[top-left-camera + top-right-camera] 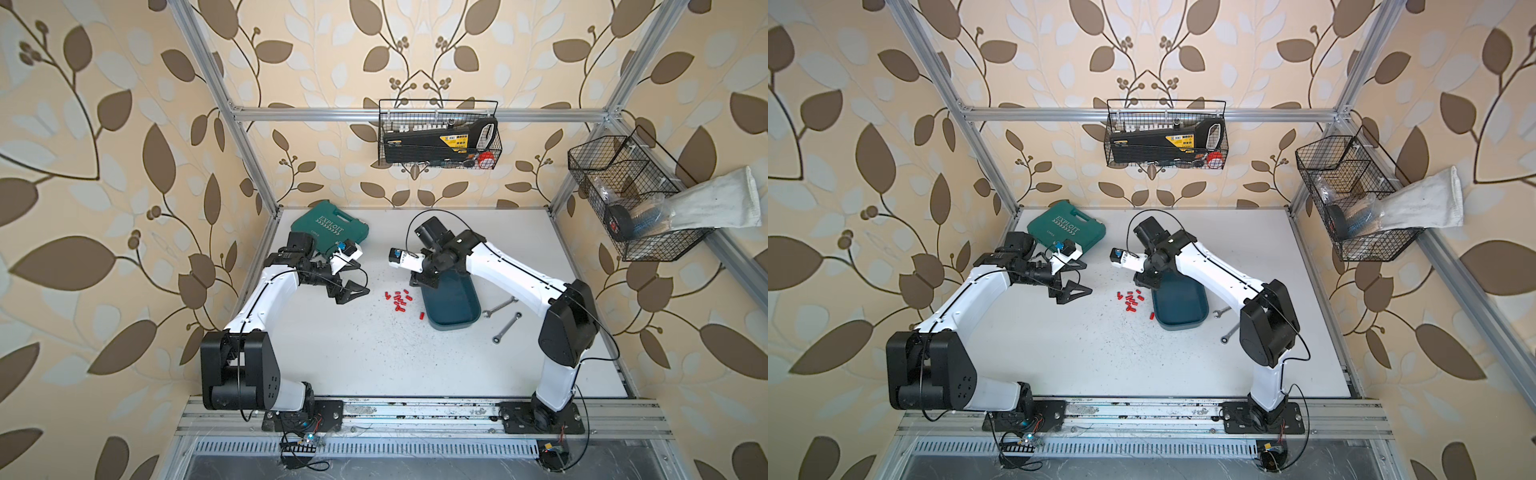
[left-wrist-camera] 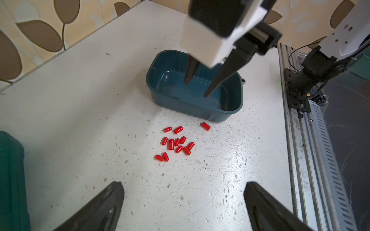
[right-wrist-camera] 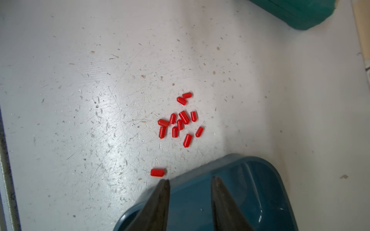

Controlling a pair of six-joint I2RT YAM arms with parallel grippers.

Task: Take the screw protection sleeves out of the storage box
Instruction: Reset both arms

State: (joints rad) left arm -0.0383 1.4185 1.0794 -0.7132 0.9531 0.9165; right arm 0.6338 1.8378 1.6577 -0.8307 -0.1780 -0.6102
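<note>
Nearest you, the grey aluminium rail (image 1: 415, 409) along the front edge of the scratched white desk (image 1: 374, 365) carries the bases of your black-and-white left arm (image 1: 257, 299) and right arm (image 1: 519, 270). Further in, on the right, two silver metal wrenches (image 1: 508, 328) lie flat. One of them is just beside the right wall of the dark teal-blue, shallow rectangular plastic storage box (image 1: 451, 326), which sits open side up with its long sides running roughly near to far. By the box's left wall, close to its near corner, one tiny bright red capsule-shaped plastic screw protection sleeve (image 1: 422, 315) lies alone on the desk, just beside the plastic. Slightly further and to the left, the other eleven screw protection sleeves (image 1: 399, 301) lie in a loose cluster on the desk, some touching each other, all outside the box. Your left jaws hang above bare desk near that cluster on its left, spread wide and holding nothing; the left wrist view shows their two black fingers (image 2: 100, 208) well apart. Your right jaws point down over the far end of the box, partly apart with nothing between them. In the right wrist view one fingertip (image 3: 164, 188) lines up with the box's rim and its partner is over the inside. Beyond, at the far left of the desk, lies the closed green plastic tool case (image 1: 332, 226) lettered "EXPLOIT". Furthest off, a black wire basket (image 1: 386, 120) hangs at the back rail and a second black wire basket (image 1: 590, 166) on the right frame, a white cloth (image 1: 715, 203) drooping from it.
</note>
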